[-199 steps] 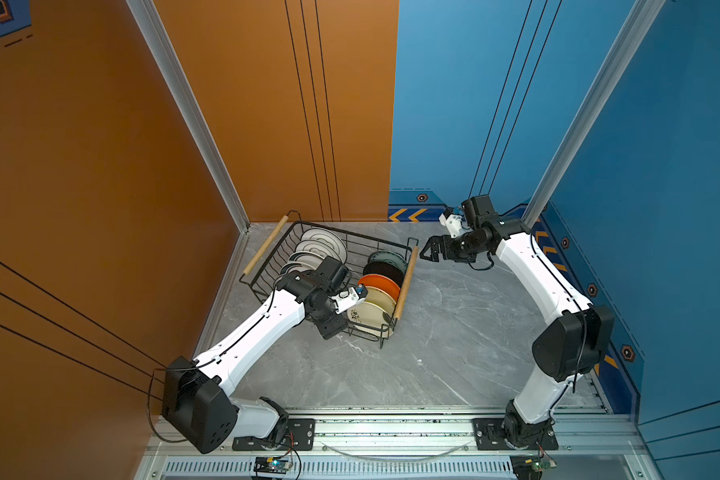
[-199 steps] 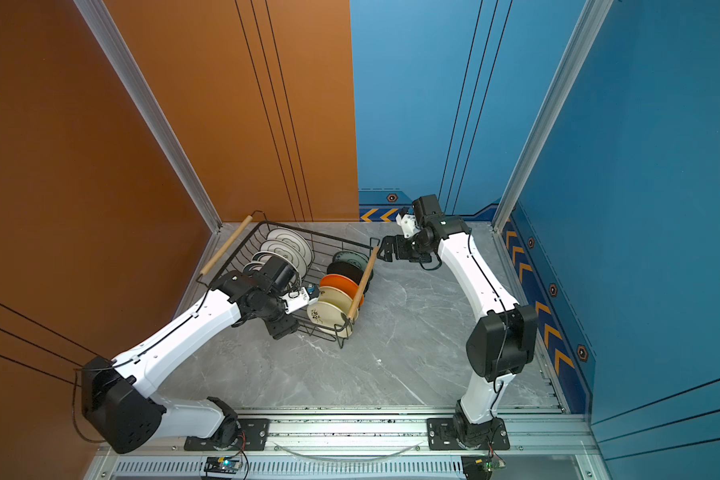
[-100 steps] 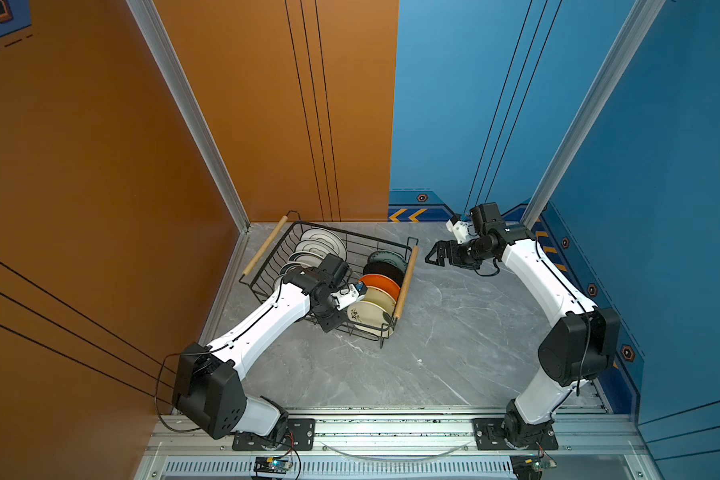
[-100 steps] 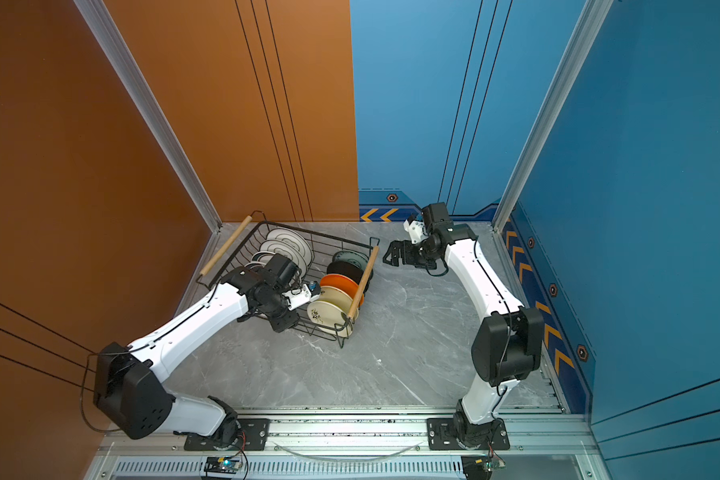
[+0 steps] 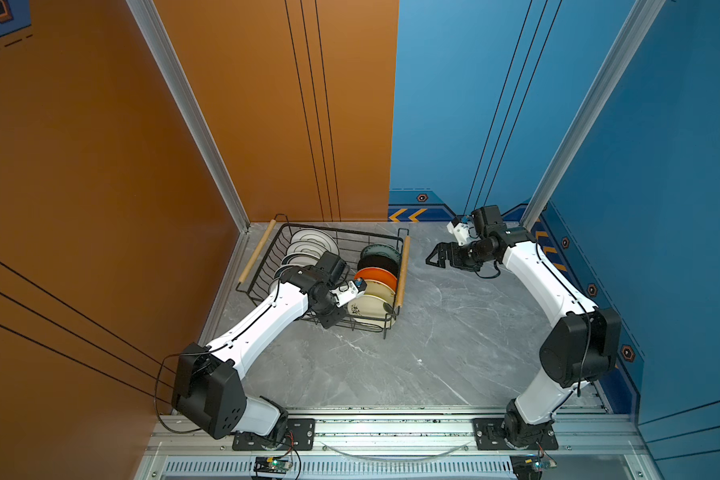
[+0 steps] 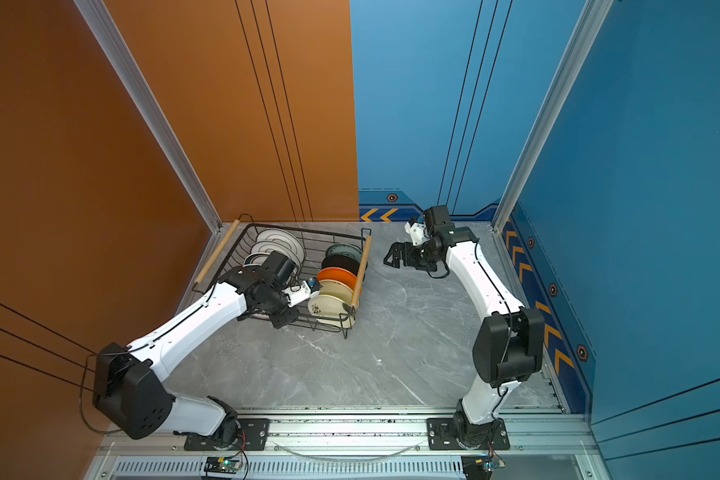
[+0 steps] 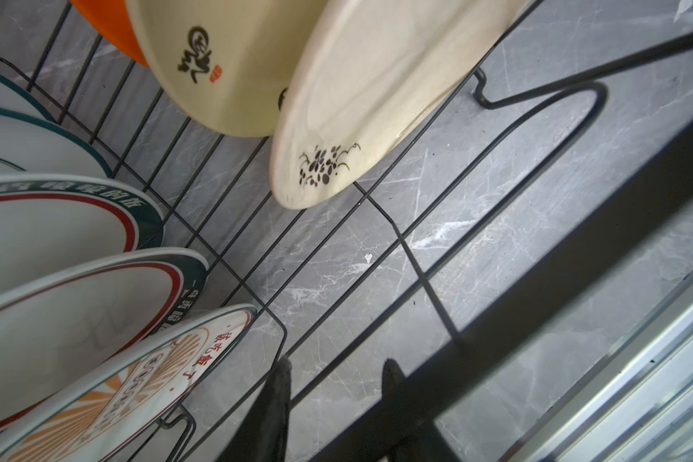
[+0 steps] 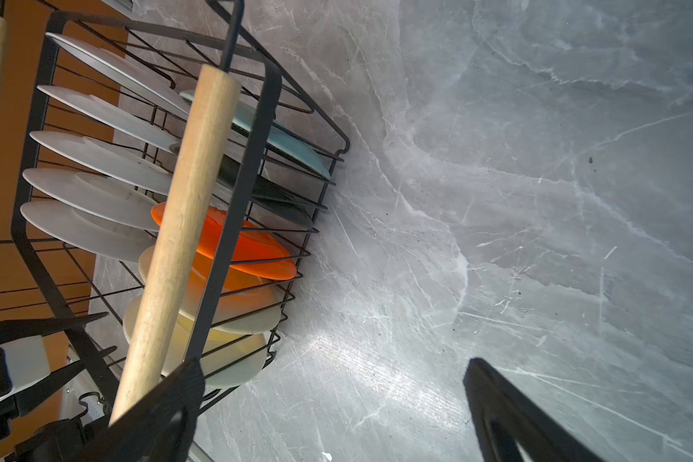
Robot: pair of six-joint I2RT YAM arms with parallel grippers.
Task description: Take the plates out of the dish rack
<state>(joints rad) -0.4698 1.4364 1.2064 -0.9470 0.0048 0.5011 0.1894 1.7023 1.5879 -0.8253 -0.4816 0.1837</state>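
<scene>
Left wrist shows left pincer [image 7: 337,370] narrow by dish rack [image 7: 577,252] rim; right pincer [image 5: 432,254] wide.

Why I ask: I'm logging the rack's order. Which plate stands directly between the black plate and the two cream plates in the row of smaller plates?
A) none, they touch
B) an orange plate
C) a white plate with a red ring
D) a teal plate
B: in a top view the orange plate stands in the dish rack right between the black plate and the cream plates.
</scene>
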